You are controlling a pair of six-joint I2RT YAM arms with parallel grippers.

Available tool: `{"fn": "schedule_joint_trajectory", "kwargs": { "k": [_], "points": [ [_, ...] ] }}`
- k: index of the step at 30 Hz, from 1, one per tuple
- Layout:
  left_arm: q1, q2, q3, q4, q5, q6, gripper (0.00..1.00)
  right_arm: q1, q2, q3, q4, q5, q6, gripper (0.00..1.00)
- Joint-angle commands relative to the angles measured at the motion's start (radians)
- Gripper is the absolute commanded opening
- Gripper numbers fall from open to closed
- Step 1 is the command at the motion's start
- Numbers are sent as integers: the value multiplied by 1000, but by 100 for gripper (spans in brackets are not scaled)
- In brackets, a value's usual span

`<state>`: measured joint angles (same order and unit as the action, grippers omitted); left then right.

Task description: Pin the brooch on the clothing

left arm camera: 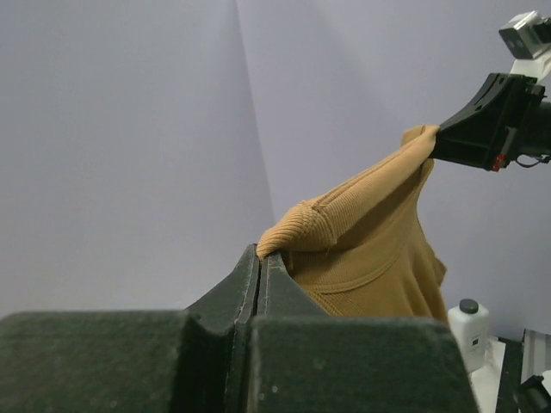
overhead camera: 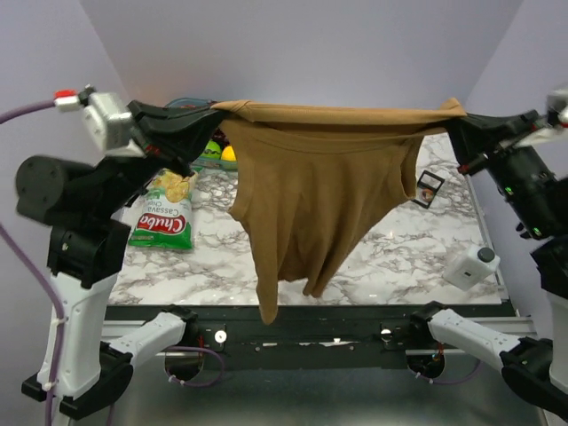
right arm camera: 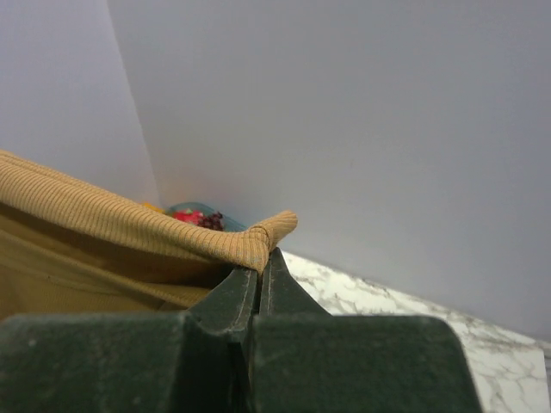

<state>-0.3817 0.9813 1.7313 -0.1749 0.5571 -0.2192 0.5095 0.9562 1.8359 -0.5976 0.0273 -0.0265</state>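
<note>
High and wide apart, left pincer [left arm camera: 260, 256] and right pincer [right arm camera: 261, 258], both closed tight.

We take this for a robotics lab cell, probably purpose-built: 3 plain pale walls [overhead camera: 311, 53] box in a marble-patterned tabletop [overhead camera: 399, 253], the left arm [overhead camera: 80, 293] and right arm [overhead camera: 532, 191] stand along 1 black rail [overhead camera: 311, 337], and a purple cable [overhead camera: 27, 110] trails loose.

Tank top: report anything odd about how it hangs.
The tank top hangs stretched between the left gripper and right gripper, above the table. It drapes lopsided, its lowest tail bunched toward the left.
</note>
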Motion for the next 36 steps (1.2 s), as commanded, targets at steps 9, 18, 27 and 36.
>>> {"fn": "schedule_joint_trajectory", "kwargs": {
  "k": [9,18,27,36],
  "points": [
    [63,734,3,-126,-269,-8,0,-232,717,-47,25,-96,83,1],
    [34,1269,403,-270,-114,-124,99,-285,1245,272,-96,-225,79,100],
    [-26,874,-205,-80,-293,-126,99,-279,825,-389,139,-190,195,100],
    [-169,567,-572,-161,-421,-94,99,-272,404,-897,127,-96,327,98]
  ]
}}
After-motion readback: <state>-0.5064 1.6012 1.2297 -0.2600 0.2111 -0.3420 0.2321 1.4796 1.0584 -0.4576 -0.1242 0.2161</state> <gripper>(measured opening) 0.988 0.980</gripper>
